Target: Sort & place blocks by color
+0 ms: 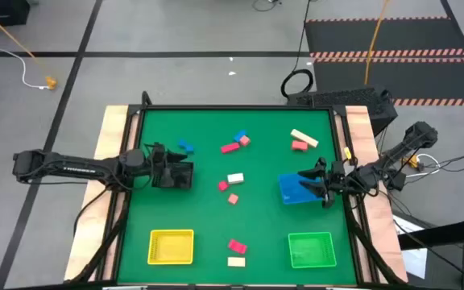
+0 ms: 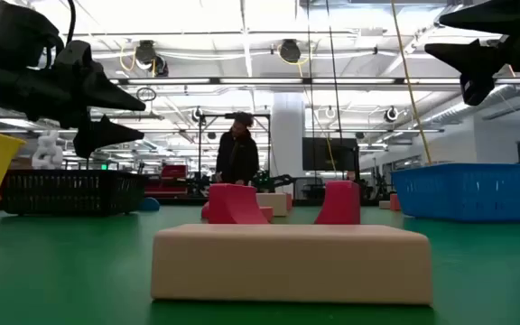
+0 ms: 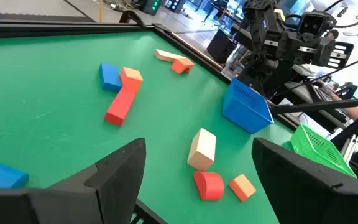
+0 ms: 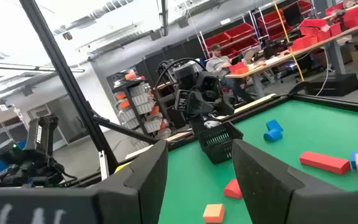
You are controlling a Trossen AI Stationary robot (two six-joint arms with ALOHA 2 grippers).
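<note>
The blocks lie scattered on the green table: a blue one (image 1: pixel 186 147), a red bar (image 1: pixel 230 147) with a blue and a salmon block beside it, a cream bar (image 1: pixel 304 138), a cream block (image 1: pixel 235 178), and a red (image 1: pixel 237 246) and a cream one (image 1: pixel 236 261) near the front. My left gripper (image 2: pixel 141 120) hangs open at the table's left, above a black tray (image 4: pixel 219 146); nothing is between its fingers. My right gripper (image 1: pixel 306 184) hangs open over the blue tray (image 1: pixel 295 192), which rests on the table.
A yellow tray (image 1: pixel 171 246) and a green tray (image 1: pixel 310 249) stand near the front edge, left and right. A raised rim runs round the table. A person (image 2: pixel 237 149) stands in the room behind the far edge.
</note>
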